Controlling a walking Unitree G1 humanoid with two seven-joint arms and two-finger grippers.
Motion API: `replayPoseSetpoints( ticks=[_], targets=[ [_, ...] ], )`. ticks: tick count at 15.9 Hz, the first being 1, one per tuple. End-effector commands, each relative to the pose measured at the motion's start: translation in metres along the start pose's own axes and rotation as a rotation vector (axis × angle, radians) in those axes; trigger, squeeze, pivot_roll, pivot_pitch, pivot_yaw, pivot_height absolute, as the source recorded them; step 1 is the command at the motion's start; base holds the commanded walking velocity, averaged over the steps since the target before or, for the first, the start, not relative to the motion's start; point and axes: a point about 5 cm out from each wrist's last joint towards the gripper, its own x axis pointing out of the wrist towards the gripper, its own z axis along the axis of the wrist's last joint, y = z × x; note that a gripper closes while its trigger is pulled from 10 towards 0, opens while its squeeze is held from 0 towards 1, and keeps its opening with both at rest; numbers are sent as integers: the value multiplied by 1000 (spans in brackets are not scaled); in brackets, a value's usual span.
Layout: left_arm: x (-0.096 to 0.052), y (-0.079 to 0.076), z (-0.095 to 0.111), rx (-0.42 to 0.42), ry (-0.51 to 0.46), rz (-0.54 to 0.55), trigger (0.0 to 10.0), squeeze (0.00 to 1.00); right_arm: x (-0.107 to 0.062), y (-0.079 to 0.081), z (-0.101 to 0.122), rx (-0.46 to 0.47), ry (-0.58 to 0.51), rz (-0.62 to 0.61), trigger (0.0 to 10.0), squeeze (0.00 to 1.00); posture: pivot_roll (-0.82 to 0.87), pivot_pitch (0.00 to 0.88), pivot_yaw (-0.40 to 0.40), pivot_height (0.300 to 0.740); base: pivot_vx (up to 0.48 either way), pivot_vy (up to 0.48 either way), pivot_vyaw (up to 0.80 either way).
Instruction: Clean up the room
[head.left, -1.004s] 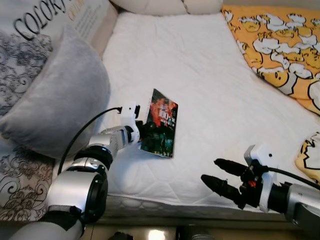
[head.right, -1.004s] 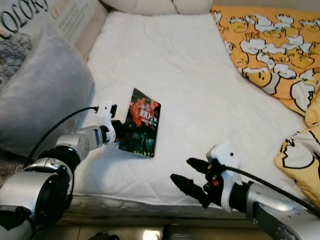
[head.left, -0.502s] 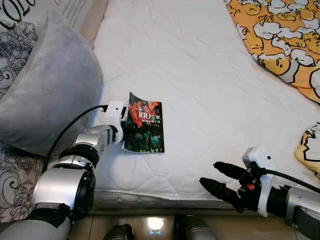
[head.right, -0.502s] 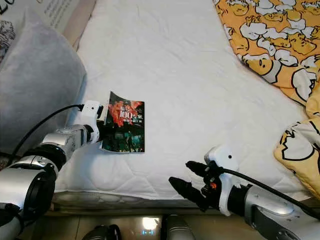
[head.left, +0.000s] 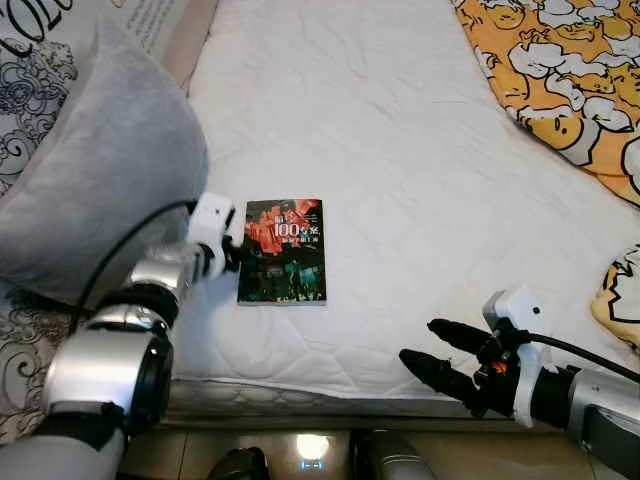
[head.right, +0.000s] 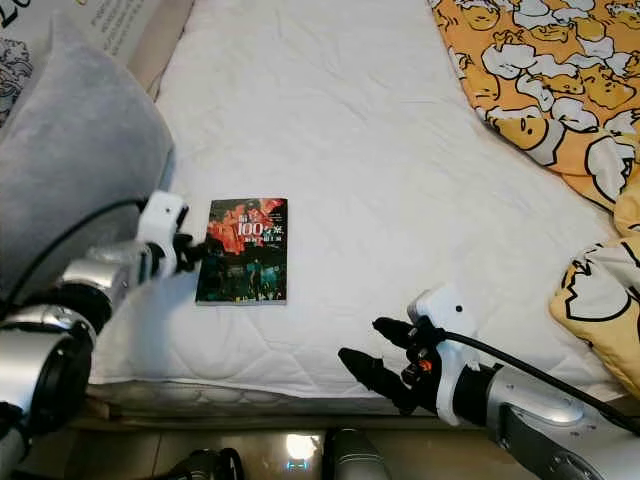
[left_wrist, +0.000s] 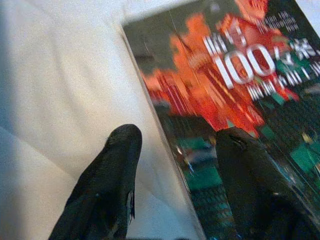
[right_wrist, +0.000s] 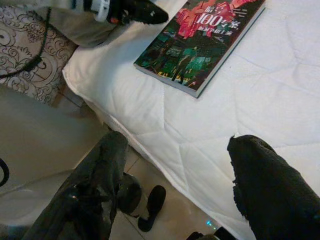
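Paperback book (head.left: 283, 251) lies flat on the white quilted mattress (head.left: 400, 150), cover up, just ahead of our left gripper (head.left: 234, 255). Our left fingers (left_wrist: 107, 185) are spread apart and grasp nothing; in the left wrist view one black finger sits over the bare sheet beside the book's spine edge and the other over the glossy cover, though we cannot tell whether that one touches it. The cover is dark green and black with a burst of red-orange, and large white figures "100" stand among characters we cannot read.

Our right gripper (head.left: 440, 350) hovers at the near edge of the mattress, well apart from the book, its two long black fingers (right_wrist: 272, 190) wide open and empty; between them the right wrist view shows the stitched quilting, the mattress edge and the floor below.

Beside the left fingers bulges a soft grey velvety cushion (head.left: 100, 180), and behind it a pillow (head.left: 40, 40) printed with grey swirls and the letters "COLO". An orange blanket (head.left: 560, 70) patterned with yellow-and-white cartoon eggs lies crumpled on the far right of the bed.
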Motion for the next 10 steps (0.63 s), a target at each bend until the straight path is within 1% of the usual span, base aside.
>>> replayPoseSetpoints(
  ticks=[1,2,3,4,5,6,7,8,9,10],
  targets=[
    [-1,2,3,40,6,7,10000,1000,1,-2,-2,8,1,-20,10000,0,-410,145,32,740,0,0,0],
    [-2,5,9,77,-2,12,10000,1000,3,-3,-3,14,-12,-38,10000,0,-395,124,37,740,0,0,0],
    [-3,5,13,94,-9,12,10000,1000,4,-4,-3,13,-20,-50,10000,0,-387,115,38,740,0,0,0],
    [-3,4,20,119,-32,-3,10000,1000,7,-8,-5,8,-32,-87,10000,0,-365,92,41,740,0,0,0],
    [-3,0,30,109,-86,-34,10000,1000,12,-14,-9,1,-38,-141,10000,0,-341,62,44,740,0,0,0],
    [-2,-5,39,115,-146,-66,10000,1000,15,-19,-12,21,-51,-192,10000,0,-329,49,43,740,0,0,0],
    [-1,-15,49,73,-238,-110,10000,1000,20,-25,-17,36,-46,-241,10000,0,-280,14,38,740,0,0,0],
    [0,-25,57,27,-318,-149,10000,1000,25,-28,-22,70,-44,-243,10000,0,-254,0,38,740,0,0,0],
    [1,-28,59,19,-340,-162,10000,1000,27,-29,-23,82,-48,-241,10000,0,-246,0,38,740,0,0,0],
    [1,-36,59,-5,-360,-199,10000,1000,32,-31,-25,104,-51,-246,10000,0,-212,0,41,740,0,0,0]
  ],
)
